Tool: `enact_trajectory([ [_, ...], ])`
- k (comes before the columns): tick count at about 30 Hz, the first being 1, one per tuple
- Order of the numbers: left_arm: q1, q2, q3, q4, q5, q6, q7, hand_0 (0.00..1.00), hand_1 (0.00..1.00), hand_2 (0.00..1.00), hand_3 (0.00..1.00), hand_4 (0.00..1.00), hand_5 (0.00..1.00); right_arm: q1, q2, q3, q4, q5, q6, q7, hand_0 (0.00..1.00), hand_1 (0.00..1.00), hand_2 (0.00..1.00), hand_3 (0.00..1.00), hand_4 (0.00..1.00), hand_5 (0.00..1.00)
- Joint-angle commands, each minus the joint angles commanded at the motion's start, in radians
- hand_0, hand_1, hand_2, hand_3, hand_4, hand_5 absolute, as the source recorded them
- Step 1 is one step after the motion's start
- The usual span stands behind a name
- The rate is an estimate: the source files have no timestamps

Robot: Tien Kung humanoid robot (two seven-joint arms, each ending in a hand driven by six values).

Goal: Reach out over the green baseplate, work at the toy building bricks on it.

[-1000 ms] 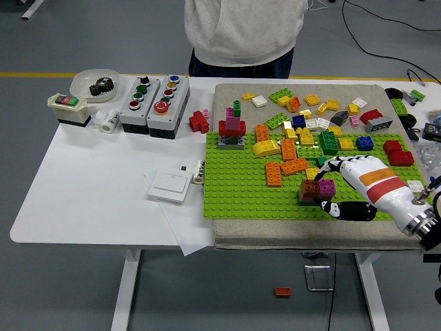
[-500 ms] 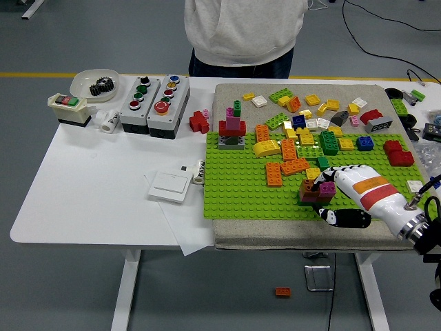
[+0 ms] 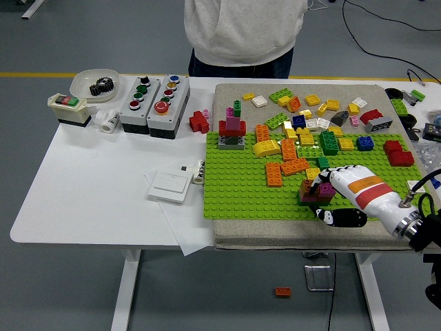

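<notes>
brown/magenta brick stack [image 3: 315, 191] | on green baseplate [image 3: 234, 193] | r hand [image 3: 329, 185] open around it

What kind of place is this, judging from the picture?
Probably a robotics lab or test room, not a home. A white table carries industrial push-button boxes beside a green baseplate of toy bricks, cables trail over the grey floor, and the robot's right hand works while a person stands watching.
</notes>
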Motion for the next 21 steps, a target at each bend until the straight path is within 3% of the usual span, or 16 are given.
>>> enact_trajectory([
  [21,-0.002,0.001,-0.002,-0.002,0.007,0.001,0.001,0.793,0.776,0.772,0.595,0.663,0.667,0.025,0.012,-0.039,-0.042,-0.004,0.009,-0.002,0.665,0.636,0.676,0.563,0.71,0.397],
])
